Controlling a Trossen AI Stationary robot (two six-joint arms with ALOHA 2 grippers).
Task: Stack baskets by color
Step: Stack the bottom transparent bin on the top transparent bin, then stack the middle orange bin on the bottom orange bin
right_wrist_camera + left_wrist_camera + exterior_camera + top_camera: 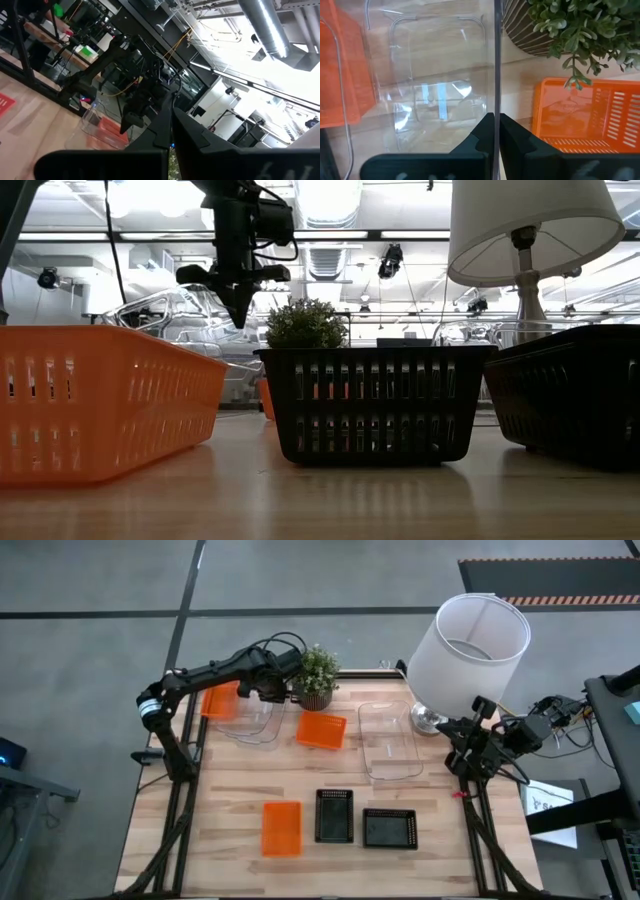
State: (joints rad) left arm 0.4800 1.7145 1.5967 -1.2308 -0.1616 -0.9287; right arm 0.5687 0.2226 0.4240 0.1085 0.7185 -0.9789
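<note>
High view: the left arm stretches from its base at the surface's (240, 780) left edge toward the far side, its left gripper (272, 692) over the right rim of the left clear basket (252, 720). Its fingers are closed on that thin clear wall. A red-orange basket (220, 700) sits against the clear one's far left corner. The potted plant (317, 675) stands just beside the gripper, on its right. A second red-orange basket (321, 730) lies near the plant, and a second clear basket (390, 740) lies to the right, by the lamp (470, 645). A third red-orange basket (282, 828) and two black baskets (334, 815) (390, 828) lie along the near edge. The right gripper (468, 740) waits at the right edge, fingers shut and empty.

Low view: the left gripper (240, 305) hangs point down behind the near baskets, the plant (305, 325) to its right.

Left wrist view: the fingers (480, 137) press together on the upright edge of the clear wall (496, 75); the plant's pot (530, 30) and an orange basket (590, 115) lie beyond.

Right wrist view: the shut fingers (167, 125) point across at the left arm.
</note>
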